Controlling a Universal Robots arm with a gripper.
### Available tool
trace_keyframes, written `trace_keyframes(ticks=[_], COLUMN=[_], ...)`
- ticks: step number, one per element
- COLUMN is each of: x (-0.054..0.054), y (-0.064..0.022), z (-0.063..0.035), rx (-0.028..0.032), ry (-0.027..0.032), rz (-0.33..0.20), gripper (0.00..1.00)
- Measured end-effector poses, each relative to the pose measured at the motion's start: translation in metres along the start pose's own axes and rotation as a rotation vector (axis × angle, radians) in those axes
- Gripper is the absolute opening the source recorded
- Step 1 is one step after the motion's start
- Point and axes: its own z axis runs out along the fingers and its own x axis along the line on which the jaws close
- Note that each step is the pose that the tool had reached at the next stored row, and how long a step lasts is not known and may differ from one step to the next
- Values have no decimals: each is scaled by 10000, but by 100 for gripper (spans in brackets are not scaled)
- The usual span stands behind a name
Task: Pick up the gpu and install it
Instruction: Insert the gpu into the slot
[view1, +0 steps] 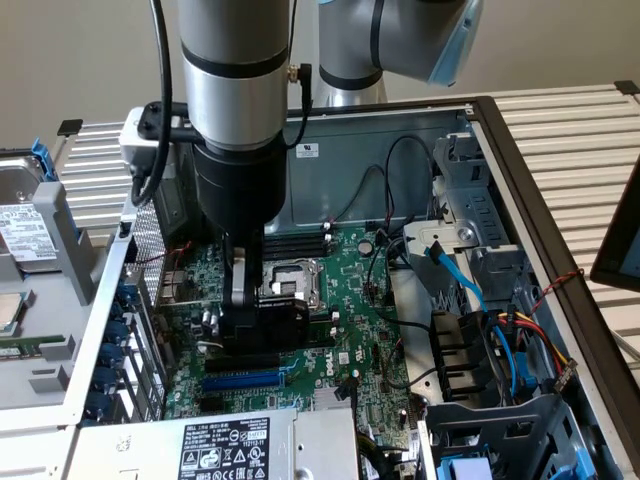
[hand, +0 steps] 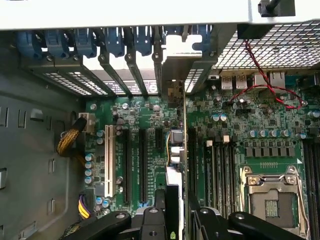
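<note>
Your jaws are clamped on the gpu (view1: 266, 325), holding it upright on its edge, low over the motherboard (view1: 350, 300), between the CPU socket (view1: 296, 280) and the blue slot (view1: 240, 380). In the wrist view the card shows edge-on as a thin green line running along a long black slot (hand: 192, 160). Its silver bracket (hand: 176, 75) sits at the case's rear wall, beside the slot covers (hand: 70, 82) and the blue latches (hand: 116, 42). You cannot tell whether the card's edge sits in the slot or just above it.

Room is tight at the bracket end. The power supply (view1: 225, 445) lies just past the blue slot. On the exterior view's right, cables (view1: 480, 340) and the drive cage (view1: 470, 200) stand well apart from the card. A red wire (hand: 267, 87) loops over the board near the rear ports. Two more black slots (hand: 142, 160) and a white one (hand: 107, 160) lie beside the card.

In the exterior view the arm (view1: 235, 90) hides the board behind it. A hard drive (view1: 20, 230) is cut off at the exterior view's left, outside the case, and the slatted tabletop (view1: 570, 130) shows beyond.
</note>
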Motion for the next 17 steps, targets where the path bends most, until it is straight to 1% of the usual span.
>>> trace_keyframes(ticks=[5,8,17], x=[2,8,15], y=[-8,-4,35], z=[91,128,146], rx=[0,0,0], ry=[0,0,-2], rz=[0,-1,0], gripper=[27,27,27])
